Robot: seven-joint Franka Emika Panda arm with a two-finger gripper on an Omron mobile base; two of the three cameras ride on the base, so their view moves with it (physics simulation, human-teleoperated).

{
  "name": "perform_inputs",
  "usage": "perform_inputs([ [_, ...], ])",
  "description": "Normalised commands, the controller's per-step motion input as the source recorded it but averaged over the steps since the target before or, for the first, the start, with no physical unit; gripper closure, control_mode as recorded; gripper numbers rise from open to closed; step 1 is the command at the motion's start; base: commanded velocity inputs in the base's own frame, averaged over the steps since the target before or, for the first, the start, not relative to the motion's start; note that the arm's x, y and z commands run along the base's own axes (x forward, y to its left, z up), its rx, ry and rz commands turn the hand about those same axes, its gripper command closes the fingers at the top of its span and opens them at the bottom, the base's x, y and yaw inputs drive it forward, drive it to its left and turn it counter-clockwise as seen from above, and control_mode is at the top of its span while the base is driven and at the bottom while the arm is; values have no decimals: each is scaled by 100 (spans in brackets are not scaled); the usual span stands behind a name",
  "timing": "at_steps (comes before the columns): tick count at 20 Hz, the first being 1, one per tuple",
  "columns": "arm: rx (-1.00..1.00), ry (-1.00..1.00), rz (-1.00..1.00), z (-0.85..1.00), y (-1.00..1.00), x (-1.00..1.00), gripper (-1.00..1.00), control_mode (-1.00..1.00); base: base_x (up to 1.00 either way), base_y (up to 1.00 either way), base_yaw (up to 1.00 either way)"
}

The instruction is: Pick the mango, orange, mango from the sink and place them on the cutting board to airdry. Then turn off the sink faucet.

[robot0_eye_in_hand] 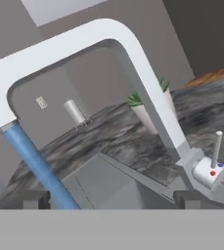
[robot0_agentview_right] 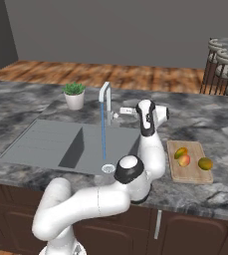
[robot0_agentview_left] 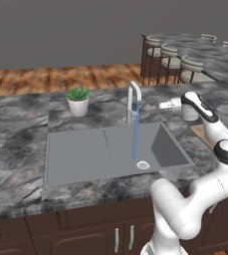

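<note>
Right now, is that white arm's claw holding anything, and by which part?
Nothing is held. The gripper is open and empty, pointed at the sink faucet, whose lever stands untouched while water runs.

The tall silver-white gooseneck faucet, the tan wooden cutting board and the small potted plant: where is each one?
Tall silver-white gooseneck faucet point(robot0_agentview_left: 131, 102): left base view, on its upright stem.
Flat tan wooden cutting board point(robot0_agentview_right: 190, 173): right base view, on its bare near edge.
Small green plant in a white pot point(robot0_agentview_left: 78, 106): left base view, on the pot.

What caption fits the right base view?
Open gripper nears the running faucet; three fruits dry on the board.
</note>
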Motion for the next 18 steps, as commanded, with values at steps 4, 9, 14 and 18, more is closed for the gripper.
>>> perform_inputs([
  [4,0,-4,1,-37,9,23,-100,-100,0,0,0],
  [9,0,-4,8,-2,9,25,-100,-100,0,0,0],
  [14,2,-3,18,1,0,24,-100,-100,0,0,0],
  [18,0,-1,18,-8,0,20,-100,-100,0,0,0],
])
